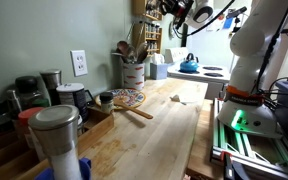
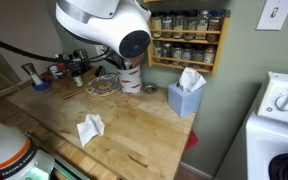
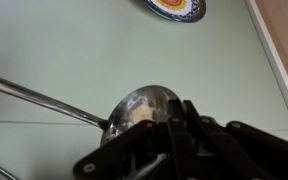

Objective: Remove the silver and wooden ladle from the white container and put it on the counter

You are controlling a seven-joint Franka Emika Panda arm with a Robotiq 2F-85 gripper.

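Observation:
In the wrist view the ladle's rounded silver bowl (image 3: 136,104) sits right against my dark gripper fingers (image 3: 180,118), and its slim stem runs off to the left. The fingers are closed together on the ladle. In an exterior view my gripper (image 1: 177,18) is high above the far end of the wooden counter (image 1: 154,135), well above and to the right of the white container (image 1: 133,73), which still holds several wooden utensils. In the other exterior view the arm hangs just above the white container (image 2: 131,80) on the counter (image 2: 134,135).
A patterned plate (image 1: 127,98) lies beside the crock. A crumpled paper (image 1: 179,100) lies on the counter, and a tissue box (image 2: 187,96) and spice rack (image 2: 189,40) stand at its far end. A steel canister (image 1: 56,135) is near the camera, and a blue kettle (image 1: 188,63) is on the stove.

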